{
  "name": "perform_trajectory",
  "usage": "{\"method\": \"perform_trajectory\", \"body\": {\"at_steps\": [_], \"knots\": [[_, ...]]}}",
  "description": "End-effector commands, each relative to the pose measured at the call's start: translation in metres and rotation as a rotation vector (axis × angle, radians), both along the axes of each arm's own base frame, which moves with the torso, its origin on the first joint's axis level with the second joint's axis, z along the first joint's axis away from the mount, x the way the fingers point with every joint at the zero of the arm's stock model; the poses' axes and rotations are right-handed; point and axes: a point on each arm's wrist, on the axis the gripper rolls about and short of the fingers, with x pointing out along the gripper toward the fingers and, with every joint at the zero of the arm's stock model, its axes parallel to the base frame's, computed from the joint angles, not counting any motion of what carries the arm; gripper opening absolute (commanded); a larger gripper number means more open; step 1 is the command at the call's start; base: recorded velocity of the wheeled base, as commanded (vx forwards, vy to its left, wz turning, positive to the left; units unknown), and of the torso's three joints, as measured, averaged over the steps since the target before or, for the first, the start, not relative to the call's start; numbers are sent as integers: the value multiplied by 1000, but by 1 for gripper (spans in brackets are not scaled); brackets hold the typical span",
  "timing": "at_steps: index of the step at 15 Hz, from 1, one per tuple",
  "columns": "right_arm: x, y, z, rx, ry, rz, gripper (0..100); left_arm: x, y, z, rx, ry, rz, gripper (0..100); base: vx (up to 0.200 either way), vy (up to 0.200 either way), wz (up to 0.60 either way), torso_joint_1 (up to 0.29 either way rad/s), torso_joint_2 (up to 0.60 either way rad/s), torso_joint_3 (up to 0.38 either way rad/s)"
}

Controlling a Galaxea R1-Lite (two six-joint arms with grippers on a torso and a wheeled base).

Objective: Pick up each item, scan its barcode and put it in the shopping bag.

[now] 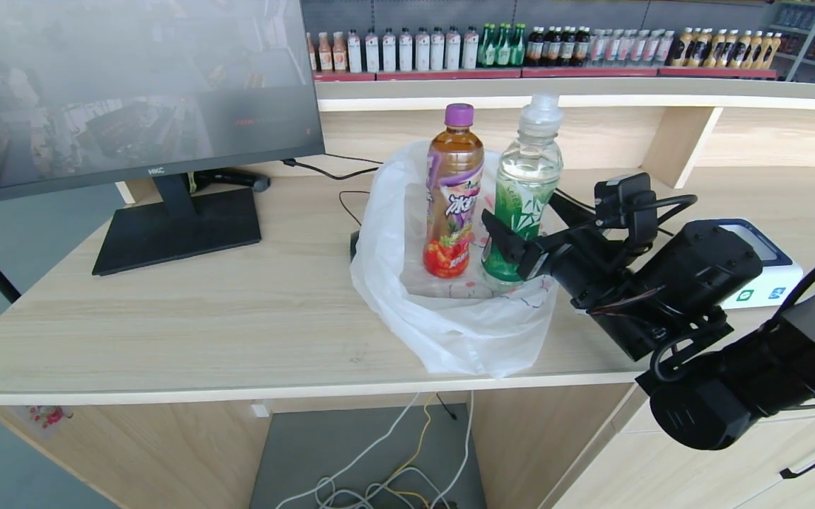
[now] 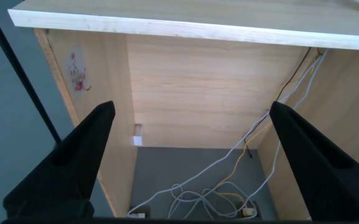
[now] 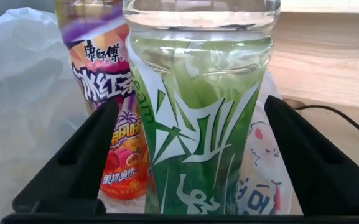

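Observation:
Two bottles stand upright inside the white shopping bag (image 1: 449, 325) on the counter. One is a tea bottle (image 1: 453, 191) with a purple cap and an orange and purple label. The other is a clear bottle (image 1: 531, 170) with a green label, to the right of it. My right gripper (image 1: 520, 247) is open at the green bottle's lower half. In the right wrist view the green bottle (image 3: 198, 155) stands between the wide-spread fingers (image 3: 86, 155), which do not touch it, with the tea bottle (image 3: 104, 74) and bag (image 3: 23, 93) beside it. My left gripper (image 2: 191, 109) hangs open and holds nothing, below the counter's front edge.
A monitor (image 1: 131, 85) on a black stand takes up the counter's left. A white scanner box (image 1: 767, 279) sits at the right, behind my right arm. Cables (image 2: 204, 193) lie on the floor under the counter (image 2: 167, 28). A shelf of bottles (image 1: 520, 46) runs along the back.

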Motion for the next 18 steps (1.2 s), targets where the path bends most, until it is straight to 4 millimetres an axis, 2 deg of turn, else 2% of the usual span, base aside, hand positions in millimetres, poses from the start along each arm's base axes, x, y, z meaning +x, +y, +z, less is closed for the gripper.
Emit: {"method": "perform_trajectory", "body": {"at_steps": [1,4,7,8,10,14,15,16,17,18], "knots": [[-7,-4,1,2,9,4,100,0,0,0,0,0,0,100,0,0,0,0,0,0],[-23,-12,10,6,2,4,100,0,0,0,0,0,0,100,0,0,0,0,0,0],[-50,-25,23,13,-13,4,100,0,0,0,0,0,2,100,0,0,0,0,0,0],[-74,-38,29,15,-19,0,100,0,0,0,0,0,0,100,0,0,0,0,0,0],[-110,-65,27,7,-3,-35,100,0,0,0,0,0,0,100,0,0,0,0,0,0],[-197,-110,0,-21,35,-79,100,0,0,0,0,0,0,100,0,0,0,0,0,0],[-215,-119,10,20,-30,-87,100,0,0,0,2,0,0,100,0,0,0,0,0,0],[-220,-121,9,17,-13,-86,100,0,0,0,2,0,0,100,0,0,0,0,0,0],[-241,-129,-1,-19,63,-80,100,0,0,0,0,0,0,100,0,0,0,0,0,0],[-254,-134,-14,-74,158,-81,100,0,0,0,0,0,0,100,0,0,0,0,0,0]]}}
